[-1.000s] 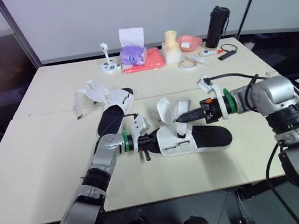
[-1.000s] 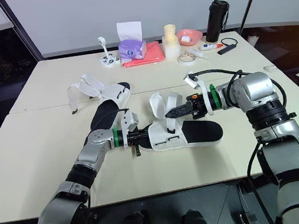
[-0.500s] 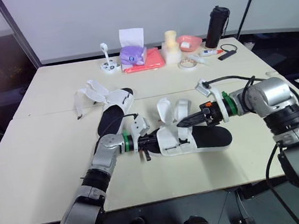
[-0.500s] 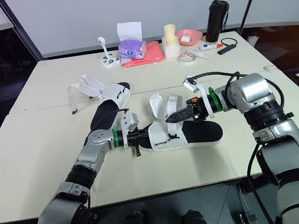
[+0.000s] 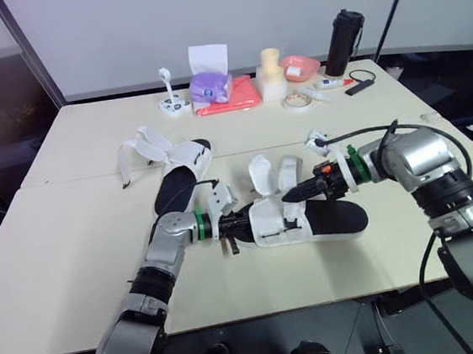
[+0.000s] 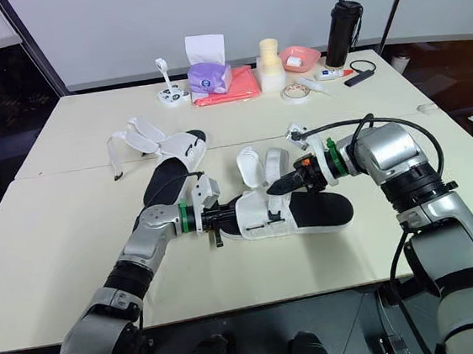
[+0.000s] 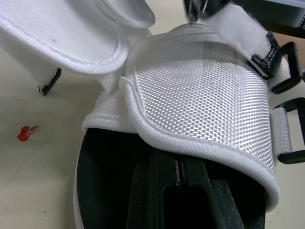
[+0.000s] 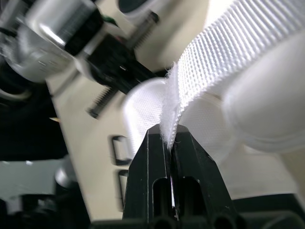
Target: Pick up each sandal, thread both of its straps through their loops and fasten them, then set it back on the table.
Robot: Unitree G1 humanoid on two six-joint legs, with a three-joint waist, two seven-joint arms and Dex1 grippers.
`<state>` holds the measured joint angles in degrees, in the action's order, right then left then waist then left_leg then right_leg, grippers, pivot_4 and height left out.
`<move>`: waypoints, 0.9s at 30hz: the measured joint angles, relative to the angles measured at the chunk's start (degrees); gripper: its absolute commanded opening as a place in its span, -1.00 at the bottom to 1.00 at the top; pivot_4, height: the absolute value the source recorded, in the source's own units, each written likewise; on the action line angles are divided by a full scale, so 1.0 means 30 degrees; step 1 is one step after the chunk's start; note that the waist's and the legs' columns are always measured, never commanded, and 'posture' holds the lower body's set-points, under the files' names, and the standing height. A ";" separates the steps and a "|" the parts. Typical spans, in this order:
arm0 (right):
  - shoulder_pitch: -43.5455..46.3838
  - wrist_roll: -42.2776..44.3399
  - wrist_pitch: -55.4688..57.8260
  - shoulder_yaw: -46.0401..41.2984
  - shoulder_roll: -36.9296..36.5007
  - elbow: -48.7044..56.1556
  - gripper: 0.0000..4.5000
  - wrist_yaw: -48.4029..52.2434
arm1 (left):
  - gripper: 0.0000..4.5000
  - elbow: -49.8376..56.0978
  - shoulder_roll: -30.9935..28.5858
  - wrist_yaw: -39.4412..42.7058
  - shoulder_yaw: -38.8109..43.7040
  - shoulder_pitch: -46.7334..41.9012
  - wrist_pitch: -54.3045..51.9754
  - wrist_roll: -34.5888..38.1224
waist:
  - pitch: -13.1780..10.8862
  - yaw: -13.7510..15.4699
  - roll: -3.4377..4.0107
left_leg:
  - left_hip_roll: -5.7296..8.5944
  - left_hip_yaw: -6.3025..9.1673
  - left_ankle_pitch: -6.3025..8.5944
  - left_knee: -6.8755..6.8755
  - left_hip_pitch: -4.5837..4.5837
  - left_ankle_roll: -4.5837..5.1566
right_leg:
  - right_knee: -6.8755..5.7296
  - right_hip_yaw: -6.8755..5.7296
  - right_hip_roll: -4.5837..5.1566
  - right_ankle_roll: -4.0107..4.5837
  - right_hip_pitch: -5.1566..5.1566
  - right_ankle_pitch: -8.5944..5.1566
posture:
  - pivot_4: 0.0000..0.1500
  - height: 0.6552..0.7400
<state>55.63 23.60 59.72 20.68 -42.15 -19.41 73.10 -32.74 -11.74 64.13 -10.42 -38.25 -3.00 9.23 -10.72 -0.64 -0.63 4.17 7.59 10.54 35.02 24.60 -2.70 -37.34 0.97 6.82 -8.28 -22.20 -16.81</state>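
1. The near sandal [image 5: 309, 218] lies on the surface [image 5: 66, 246] close to the middle of its near edge. Its long axis runs parallel to that edge.
2. Your right gripper [image 8: 167, 136] is closed partway along the strap [image 5: 289, 171] nearer the heel, pinching the webbing's edge. It reaches in from the right-edge side and points toward the left edge.
3. Your left gripper [image 5: 229, 226] sits at the sandal's left end, tucked under the white upper. It is shut, but you cannot tell whether it is clamped on anything.
4. The black loops [image 7: 285, 86] sit on the side of the sandal facing the near edge. From the held strap, the target therefore lies across the upper, toward the near edge and lower.
5. The right gripper is the nearer 1, so it likely carries the strap over while the left steadies the sandal.
6. The second sandal [image 5: 176, 162] lies toward the far-left corner with its 2 straps loose.
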 measured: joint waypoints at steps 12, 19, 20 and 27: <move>-0.0182 -0.1174 -0.2120 0.0224 0.0007 -0.0010 -0.99 0.1065 | -1.00 0.0000 0.0023 -0.0064 -0.0006 0.0000 0.0006 -0.0004 | 0.0000 0.0010 0.0000 | 0.0000 0.0004 0.0000 0.0005 0.0000 -0.0001 | 0.0000 -0.0003 0.0000 -0.0001 0.0005 0.0001 | 1.00 1.00; -0.0193 -0.0965 -0.2202 -0.0384 -0.0034 0.0688 -0.99 0.1498 | -1.00 0.0001 0.0003 -0.0064 -0.0001 0.0003 0.0000 -0.0002 | 0.0000 0.0002 0.0001 | 0.0000 0.0004 0.0000 0.0002 0.0000 -0.0001 | -0.0002 0.0001 0.0000 0.0000 -0.0001 0.0001 | 1.00 1.00; -0.0233 -0.0939 -0.2303 -0.0429 -0.0094 0.1082 -0.99 0.1615 | -1.00 0.0003 0.0007 -0.0063 -0.0002 0.0002 -0.0001 -0.0003 | 0.0000 0.0009 0.0000 | 0.0000 0.0005 0.0000 0.0002 0.0000 -0.0001 | -0.0001 -0.0001 -0.0001 -0.0001 0.0000 0.0001 | 1.00 1.00; -0.1673 -0.0847 -0.2666 -0.0572 -0.0539 0.4009 -0.99 0.1836 | -1.00 0.0016 -0.0010 -0.0051 0.0001 0.0002 -0.0006 0.0001 | 0.0000 0.0003 0.0000 | 0.0000 0.0004 0.0000 0.0003 0.0000 -0.0001 | -0.0001 -0.0001 0.0000 -0.0001 0.0003 0.0000 | 1.00 1.00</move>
<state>50.61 21.06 51.72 18.96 -43.77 -7.38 78.61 -32.69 -11.77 63.98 -10.42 -38.24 -3.02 9.23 -10.72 -0.63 -0.63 4.17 7.61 10.54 35.03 24.60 -2.70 -37.34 0.97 6.82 -8.28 -22.20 -16.80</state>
